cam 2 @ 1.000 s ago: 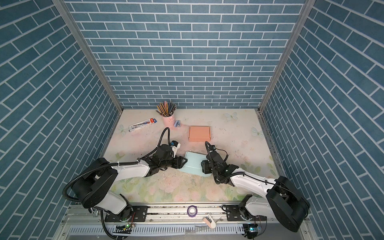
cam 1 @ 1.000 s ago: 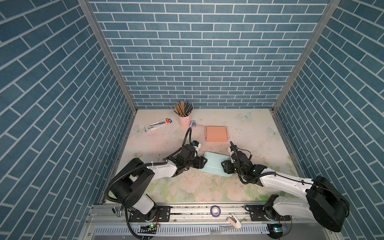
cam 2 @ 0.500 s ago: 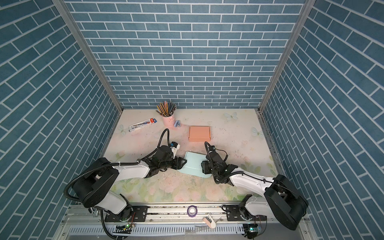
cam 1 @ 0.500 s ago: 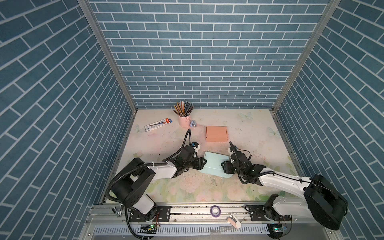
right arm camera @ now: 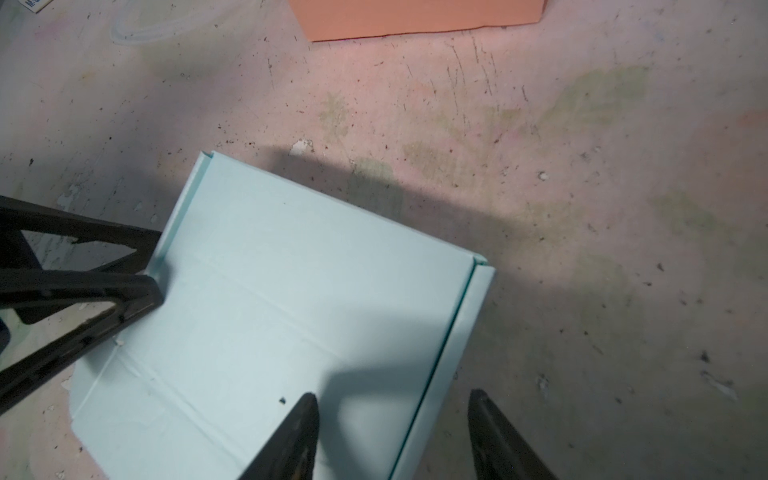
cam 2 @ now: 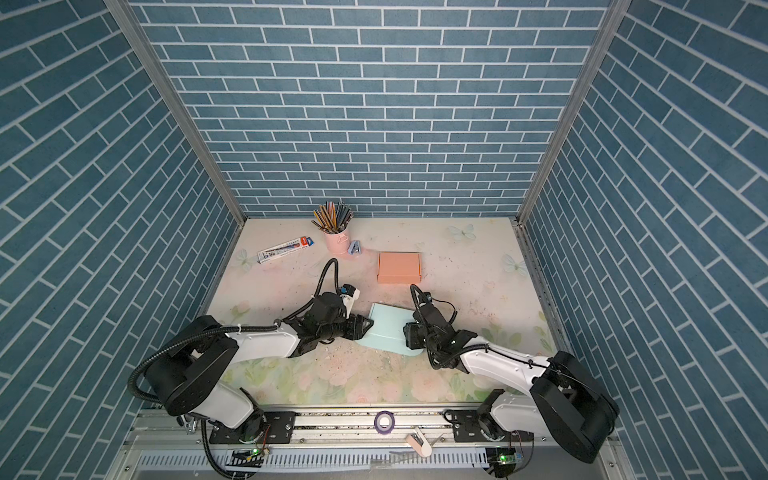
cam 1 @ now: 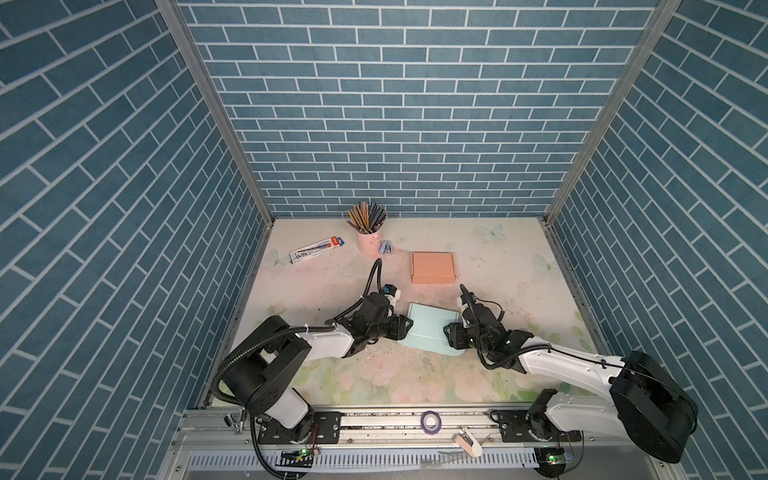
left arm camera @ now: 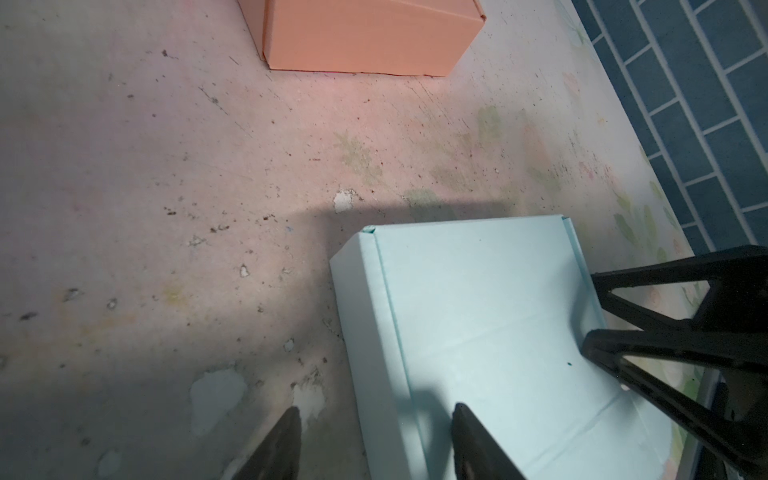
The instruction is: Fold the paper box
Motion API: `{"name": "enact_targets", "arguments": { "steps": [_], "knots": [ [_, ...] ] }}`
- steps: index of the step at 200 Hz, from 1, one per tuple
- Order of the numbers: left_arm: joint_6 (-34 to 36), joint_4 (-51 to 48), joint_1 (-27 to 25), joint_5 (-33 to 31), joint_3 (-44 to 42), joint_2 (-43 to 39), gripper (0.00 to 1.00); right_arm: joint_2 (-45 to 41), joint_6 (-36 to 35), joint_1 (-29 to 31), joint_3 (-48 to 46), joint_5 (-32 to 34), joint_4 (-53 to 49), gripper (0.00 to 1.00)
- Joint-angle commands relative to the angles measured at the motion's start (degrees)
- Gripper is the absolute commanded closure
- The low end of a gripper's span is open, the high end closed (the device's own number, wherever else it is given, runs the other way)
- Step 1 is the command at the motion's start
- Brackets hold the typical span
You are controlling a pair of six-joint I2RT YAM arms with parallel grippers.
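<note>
paper box [cam 1: 430,334]: pale mint-blue, plain | second box [cam 1: 433,267]: salmon-orange, plain | cup [cam 1: 368,244]: pink | pencils [cam 1: 367,217]: mixed colours | walls [cam 1: 395,104]: blue brick, white joints | table [cam 1: 374,376]: pale pink-green floral, butterflies | tape roll [cam 1: 430,420]: purple

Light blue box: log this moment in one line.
light blue box: side walls up | left gripper: open, astride one wall | right gripper: open, astride opposite wall

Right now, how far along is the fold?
Done: both side walls of the blue box stand raised. In hand: left gripper and right gripper each straddle a wall, jaws open. Remaining: near flap lies flat; box unclosed.
</note>
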Motion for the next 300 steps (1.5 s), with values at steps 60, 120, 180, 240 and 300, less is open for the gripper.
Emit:
{"name": "enact_targets", "arguments": {
  "steps": [60, 120, 180, 240, 300],
  "knots": [
    [0.0, -4.0, -1.3, -2.2, -1.4, -0.7, 0.44, -1.3, 1.3, -0.4, -1.0, 0.5, -2.4, 0.42],
    [-0.1, -6.2, -1.9, -2.8, -1.5, -4.5, 0.45, -1.3, 2.9, -3.2, -2.0, -4.3, 2.6, 0.42],
    [-0.4, -6.6, -2.0, -2.6, -1.8, -6.0, 0.47, 2.3, 1.1, -3.9, 0.8, -7.7, 4.4, 0.42],
    [-0.4, -6.8, -2.0, -2.5, -2.6, -7.8, 0.51, 7.2, 0.0, -3.9, 3.7, -9.8, 6.1, 0.43],
    [-1.1, -6.6, -2.2, -2.7, -4.1, -8.8, 0.53, 10.6, -2.6, -3.9, 7.2, -8.7, 3.6, 0.44]
  ]
}}
